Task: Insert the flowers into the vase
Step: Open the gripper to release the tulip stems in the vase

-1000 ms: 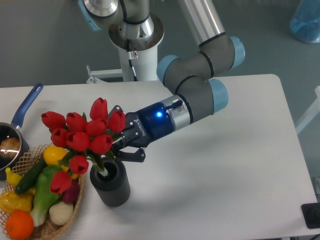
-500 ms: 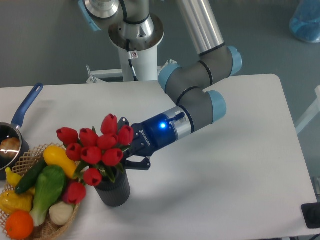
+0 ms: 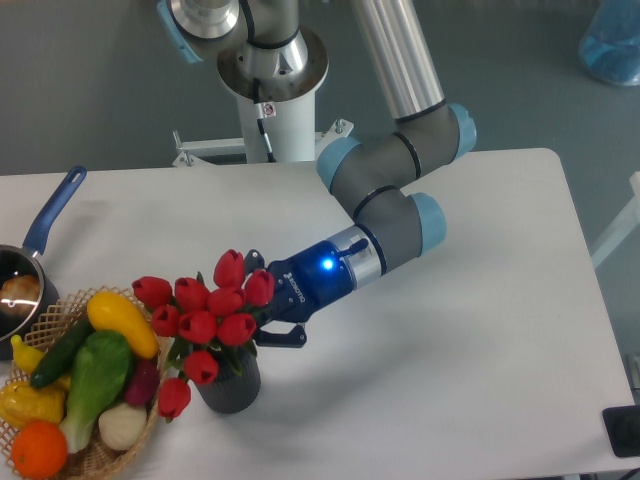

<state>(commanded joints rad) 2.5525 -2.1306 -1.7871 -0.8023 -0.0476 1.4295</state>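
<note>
The bunch of red tulip buds on green stems (image 3: 208,318) is seen standing in the mouth of the short dark grey ribbed cylinder vase (image 3: 229,385), with the stems gone down inside and the heads spread wider than the rim; one bud hangs low over the side nearest the woven wicker basket of toy vegetables (image 3: 75,385). The insertion step is judged to be in hand and almost finished, the stems being lodged but not yet let go. The blue-bodied two-finger gripper (image 3: 258,322) is placed just behind the buds and just above the vase mouth; its jaws are taken to be clamped on the stems, though the contact itself is hidden by the blooms. What is called for next, as a judgement, is that the jaws be parted so the bunch settles, and that the gripper be drawn back along its own axis, away from the buds, without the vase being tipped. The grey arm is reached down and forward from its white pedestal, the wrist bent so that the gripper lies nearly level, pointing towards the basket. A blue-handled metal saucepan (image 3: 30,260) is set just beyond the basket.
</note>
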